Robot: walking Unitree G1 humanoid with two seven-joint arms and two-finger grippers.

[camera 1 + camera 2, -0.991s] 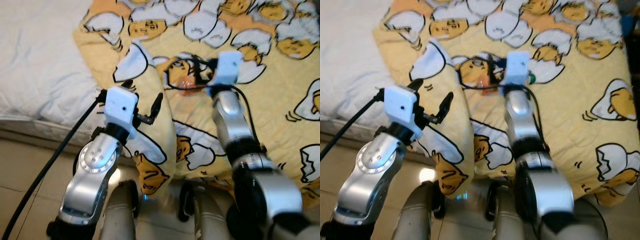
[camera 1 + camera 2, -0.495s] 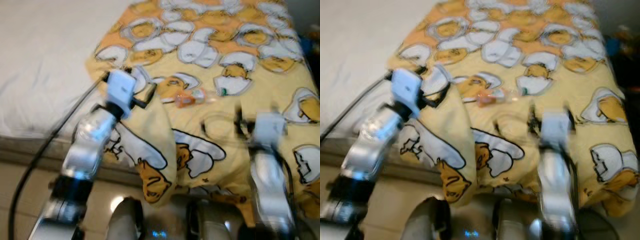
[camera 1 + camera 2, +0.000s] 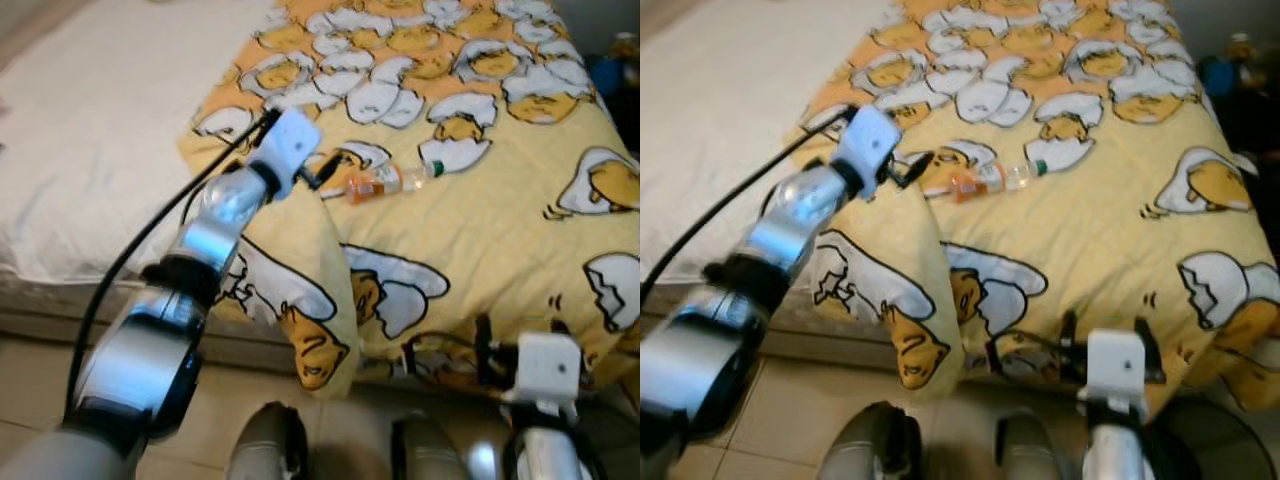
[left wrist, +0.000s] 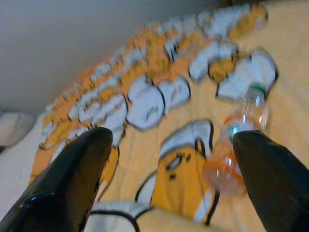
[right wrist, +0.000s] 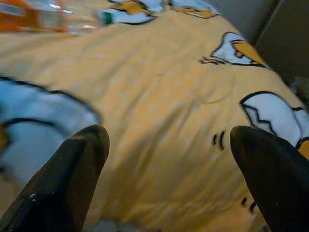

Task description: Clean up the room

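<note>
Left hand closing in on a bottle lying on the bed

The bottle (image 3: 388, 182) (clear, orange label, green cap) lies flat on the yellow egg-print blanket (image 3: 480, 230), set back from the bed's near edge and about halfway across the blanket. Its long axis runs roughly side to side, cap pointing toward the bed's right side and tilted a bit away from the robot. The left hand (image 3: 322, 172) is right next to the bottle's base end, fingers spread wide with nothing in them, and in the left wrist view the bottle (image 4: 237, 140) sits close to one finger (image 4: 277, 183) rather than centred in the gap. The right hand (image 3: 1102, 338) hangs low by the near edge of the bed, also spread wide and empty, well away from the bottle. So the left one's clearly the nearer, and I'd guess it needs to shift sideways along the bottle before closing.
</note>
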